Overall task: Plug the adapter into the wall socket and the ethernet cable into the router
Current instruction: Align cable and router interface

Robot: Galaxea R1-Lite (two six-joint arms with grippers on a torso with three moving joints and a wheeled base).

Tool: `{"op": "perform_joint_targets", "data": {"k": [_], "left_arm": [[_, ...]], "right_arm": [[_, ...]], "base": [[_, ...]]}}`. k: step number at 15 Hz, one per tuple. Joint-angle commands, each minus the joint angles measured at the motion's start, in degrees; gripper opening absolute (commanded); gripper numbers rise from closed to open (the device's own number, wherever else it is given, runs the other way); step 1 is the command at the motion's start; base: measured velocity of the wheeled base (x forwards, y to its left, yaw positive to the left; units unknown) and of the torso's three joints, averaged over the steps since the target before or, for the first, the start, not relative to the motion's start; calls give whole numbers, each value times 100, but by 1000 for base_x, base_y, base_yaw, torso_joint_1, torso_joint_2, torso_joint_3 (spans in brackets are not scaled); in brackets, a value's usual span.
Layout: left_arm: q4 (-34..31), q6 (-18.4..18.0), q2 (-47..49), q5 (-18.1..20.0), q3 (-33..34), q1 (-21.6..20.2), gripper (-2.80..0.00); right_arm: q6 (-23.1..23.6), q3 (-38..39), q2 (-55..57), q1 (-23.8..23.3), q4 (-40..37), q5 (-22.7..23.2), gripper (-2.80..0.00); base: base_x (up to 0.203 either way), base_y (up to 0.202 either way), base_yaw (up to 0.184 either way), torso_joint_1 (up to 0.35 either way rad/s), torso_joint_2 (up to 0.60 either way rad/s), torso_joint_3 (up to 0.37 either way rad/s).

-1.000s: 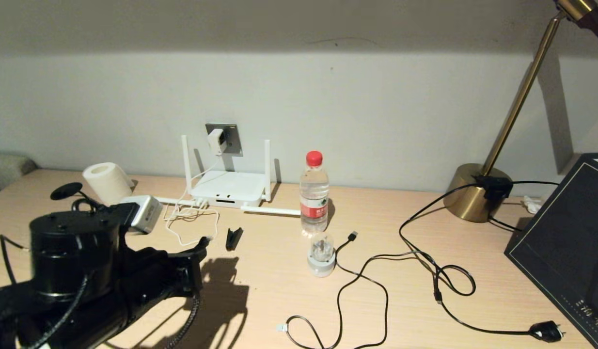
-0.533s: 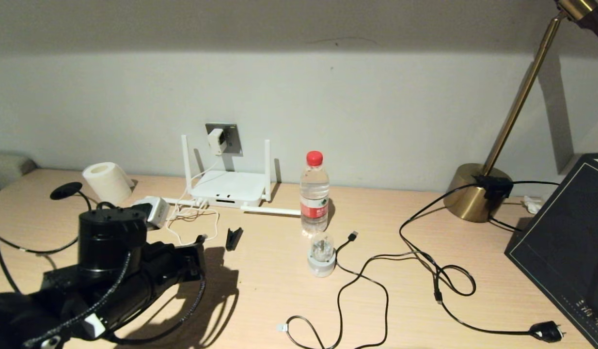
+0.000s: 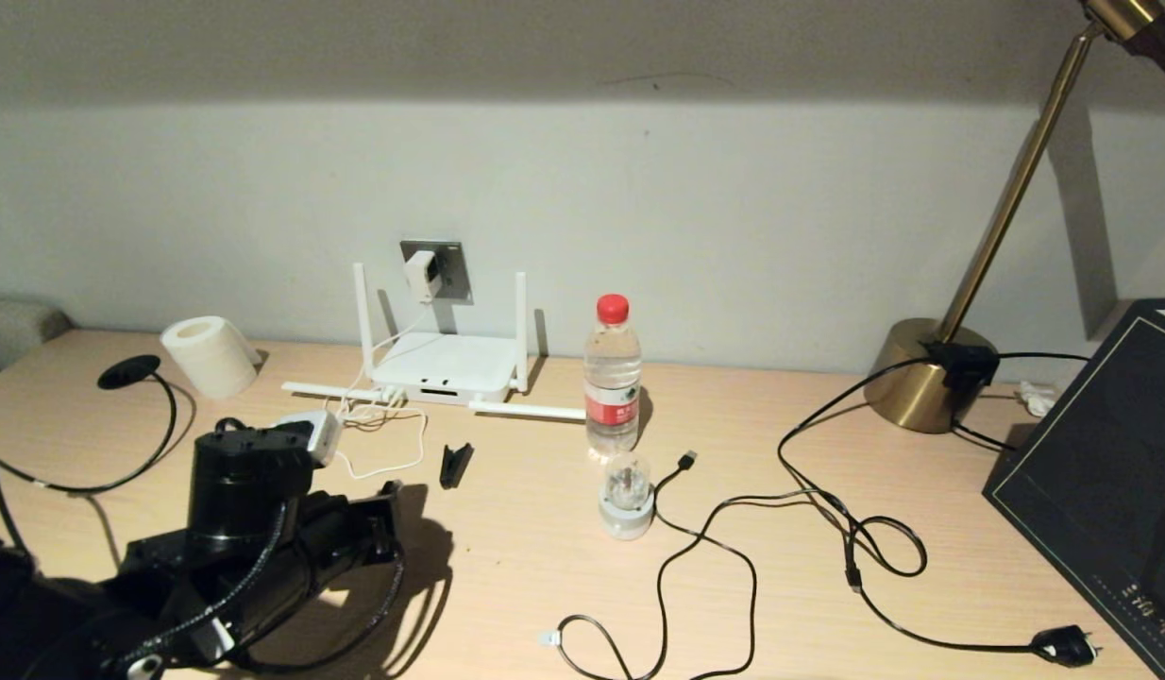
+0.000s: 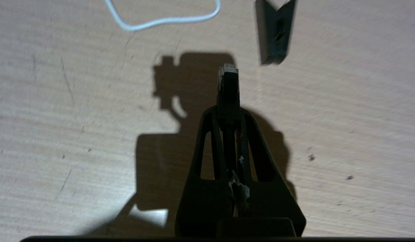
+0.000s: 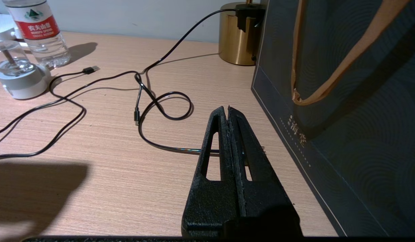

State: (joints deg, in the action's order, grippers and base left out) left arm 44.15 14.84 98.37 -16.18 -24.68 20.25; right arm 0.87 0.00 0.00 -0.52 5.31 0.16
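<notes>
Left arm swings the cable plug toward the router

Worktop (image 3: pixel 781 614); router (image 3: pixel 443 368) at twelve o'clock, adapter (image 3: pixel 420 276) already in the wall socket (image 3: pixel 450 269). Left claw (image 4: pixel 228 84), pinched on the ethernet cable (image 3: pixel 120 477), has drawn back low, plug aimed routerward. Right claw (image 5: pixel 227 112) shut, empty.

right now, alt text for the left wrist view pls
The left gripper has its black fingers shut on the thick black ethernet cable, clear-tipped connector forward, above a light wooden desk. A black clip and thin white cord lie beyond.
</notes>
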Motion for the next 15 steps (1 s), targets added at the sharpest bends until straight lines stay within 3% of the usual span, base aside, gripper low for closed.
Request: {"op": "perform_joint_targets", "data": {"k": [1,8,10,15], "left_arm": [[154,-5,129,-5,161,-144,-280],[1154,-88,582,7,230,-147,-280],[1430,-472,773,1,221,-184,-280],[1550,-579,626,18,262,-197,-280]], "right_arm": [[1,202,9,0,5,2,-280],[1,202,9,0,5,2,-280],[1,202,9,0,5,2,-280],[1,202,9,0,5,2,-280]], "base": [[0,0,0,0,0,0],[0,0,0,0,0,0],[0,0,0,0,0,0],[0,0,0,0,0,0]]}}
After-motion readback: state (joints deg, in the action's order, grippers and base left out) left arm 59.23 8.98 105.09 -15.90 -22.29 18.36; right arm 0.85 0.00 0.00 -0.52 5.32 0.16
